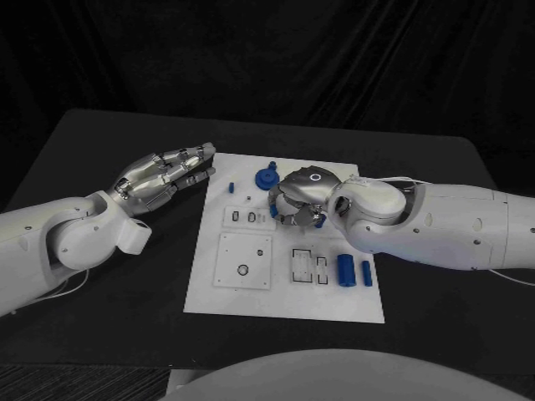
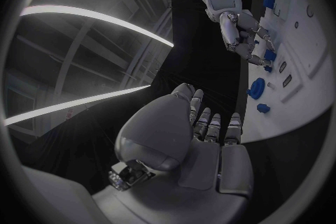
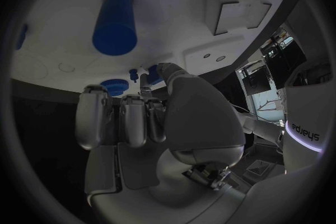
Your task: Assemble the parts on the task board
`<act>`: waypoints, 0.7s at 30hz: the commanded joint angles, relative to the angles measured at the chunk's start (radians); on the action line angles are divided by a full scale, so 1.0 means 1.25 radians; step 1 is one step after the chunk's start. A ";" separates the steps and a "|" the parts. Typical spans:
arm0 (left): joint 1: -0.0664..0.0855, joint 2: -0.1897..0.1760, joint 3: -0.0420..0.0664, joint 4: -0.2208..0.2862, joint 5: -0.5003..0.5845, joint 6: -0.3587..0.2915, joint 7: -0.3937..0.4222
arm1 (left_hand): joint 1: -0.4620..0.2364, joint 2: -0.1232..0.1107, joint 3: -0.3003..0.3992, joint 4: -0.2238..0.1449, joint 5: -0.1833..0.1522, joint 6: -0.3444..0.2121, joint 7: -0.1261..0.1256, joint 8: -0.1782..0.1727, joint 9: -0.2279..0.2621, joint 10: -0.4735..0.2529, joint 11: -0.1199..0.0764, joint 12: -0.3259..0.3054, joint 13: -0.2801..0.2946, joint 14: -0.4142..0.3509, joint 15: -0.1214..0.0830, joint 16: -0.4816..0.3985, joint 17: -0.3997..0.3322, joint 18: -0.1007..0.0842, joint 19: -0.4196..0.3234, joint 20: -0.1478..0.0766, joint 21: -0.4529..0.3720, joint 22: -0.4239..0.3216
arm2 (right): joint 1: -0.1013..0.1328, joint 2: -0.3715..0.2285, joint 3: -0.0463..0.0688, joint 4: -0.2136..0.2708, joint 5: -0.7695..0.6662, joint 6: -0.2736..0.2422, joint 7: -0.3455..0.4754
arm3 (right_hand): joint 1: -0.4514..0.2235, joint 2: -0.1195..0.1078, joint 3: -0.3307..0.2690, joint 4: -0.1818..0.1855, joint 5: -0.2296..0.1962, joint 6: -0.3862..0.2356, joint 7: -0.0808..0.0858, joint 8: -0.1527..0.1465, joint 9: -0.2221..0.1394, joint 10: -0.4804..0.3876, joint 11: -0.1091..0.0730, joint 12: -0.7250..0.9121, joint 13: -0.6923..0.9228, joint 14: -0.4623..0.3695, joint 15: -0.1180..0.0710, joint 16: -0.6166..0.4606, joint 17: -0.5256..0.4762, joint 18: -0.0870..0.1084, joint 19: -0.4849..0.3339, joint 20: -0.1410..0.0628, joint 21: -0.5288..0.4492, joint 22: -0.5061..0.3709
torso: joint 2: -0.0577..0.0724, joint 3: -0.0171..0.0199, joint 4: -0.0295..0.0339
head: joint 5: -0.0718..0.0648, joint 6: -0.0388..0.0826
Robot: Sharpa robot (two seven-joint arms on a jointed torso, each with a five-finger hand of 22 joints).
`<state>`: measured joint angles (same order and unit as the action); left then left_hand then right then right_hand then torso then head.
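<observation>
Table: black, carrying the white board in its middle.
Near board: two blue cylinders lie side by side near the board's right edge, by an outlined slot. A raised square plate with a small ring mark sits to their left.
Right hand: over the board's middle, coming in from the right. The head view shows its back and hides most of its fingers.
Right fingers: curled together. In the left wrist view their tips close on a small blue part; a bit of blue shows under the hand in the head view too. The part's shape cannot be made out, nor whether it touches the board.
Right wrist view: the fingers lie side by side, folded in, and the thumb reaches toward a small blue peg. A large blue cylinder lies on the board; a blue disc is half hidden behind the fingers.
Left hand: beside the board's left edge, off the board, holding nothing.
Left fingers: straight, pressed close together, pointing toward the board.
Far board: a blue round knob stands near the far edge; a small blue piece lies to its left.
</observation>
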<state>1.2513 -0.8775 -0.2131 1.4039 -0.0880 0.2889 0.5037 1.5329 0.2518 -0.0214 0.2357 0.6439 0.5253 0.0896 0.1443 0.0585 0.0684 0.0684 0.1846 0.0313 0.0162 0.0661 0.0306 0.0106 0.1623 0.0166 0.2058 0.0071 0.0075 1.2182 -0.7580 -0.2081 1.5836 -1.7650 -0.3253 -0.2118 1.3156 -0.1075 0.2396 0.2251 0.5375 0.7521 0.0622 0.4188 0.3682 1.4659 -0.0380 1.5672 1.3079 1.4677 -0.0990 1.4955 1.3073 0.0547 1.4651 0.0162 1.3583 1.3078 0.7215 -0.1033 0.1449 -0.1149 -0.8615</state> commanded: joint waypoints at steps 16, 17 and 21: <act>-0.001 0.000 0.001 0.002 0.000 0.012 0.006 | 0.001 0.001 0.003 0.000 0.004 -0.002 0.002 0.002 0.001 0.002 0.002 0.004 0.001 0.001 0.004 0.003 0.001 0.016 0.001 0.005 0.003 0.001 | -0.002 0.006 0.000 0.000 -0.005 0.014 -0.012 | -0.028 0.004 -0.004 -0.018 -0.078 -0.022 0.002 -0.044 -0.015 0.084 0.008 0.003 0.210 0.068 0.008 0.000 0.138 -0.005 0.018 0.005 -0.006 0.159 | 0.001 -0.0009 -0.0010 | -0.001 -0.003; -0.001 0.000 0.001 0.002 0.000 0.011 0.006 | 0.001 0.001 0.003 0.000 0.004 -0.002 0.002 0.002 0.001 0.002 0.002 0.004 0.001 0.001 0.004 0.003 0.001 0.016 0.001 0.005 0.003 0.001 | -0.002 0.007 0.000 0.000 -0.005 0.014 -0.012 | -0.031 0.004 -0.006 -0.019 -0.096 -0.021 0.002 -0.048 -0.016 0.084 0.008 0.003 0.210 0.068 0.008 0.000 0.138 -0.005 0.018 0.005 -0.006 0.159 | 0.001 -0.0009 -0.0010 | -0.001 -0.003; -0.001 -0.001 0.001 0.003 0.000 0.011 0.005 | 0.001 0.001 0.003 0.000 0.004 -0.002 0.002 0.002 0.001 0.002 0.002 0.004 0.001 0.001 0.004 0.003 0.001 0.016 0.001 0.005 0.003 0.001 | -0.002 0.008 0.000 -0.001 -0.005 0.017 -0.012 | -0.035 0.004 -0.010 -0.023 -0.119 -0.022 0.003 -0.058 -0.019 0.084 0.008 0.003 0.210 0.067 0.009 -0.001 0.137 -0.004 0.017 0.005 -0.008 0.158 | 0.001 -0.0007 -0.0004 | -0.002 -0.004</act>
<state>1.2513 -0.8792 -0.2131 1.4046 -0.0880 0.2907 0.5010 1.5328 0.2518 -0.0215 0.2358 0.6439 0.5253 0.0895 0.1443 0.0584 0.0682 0.0682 0.1846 0.0313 0.0162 0.0661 0.0306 0.0107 0.1623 0.0166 0.2058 0.0071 0.0075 1.2181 -0.7488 -0.2081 1.5825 -1.7651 -0.3139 -0.2118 1.2805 -0.1032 0.2289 0.2010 0.3939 0.7340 0.0655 0.3511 0.3451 1.4659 -0.0308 1.5672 1.3076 1.4642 -0.0955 1.4954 1.3073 0.0547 1.4651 0.0162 1.3535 1.3076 0.7221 -0.1041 0.1444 -0.1158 -0.8664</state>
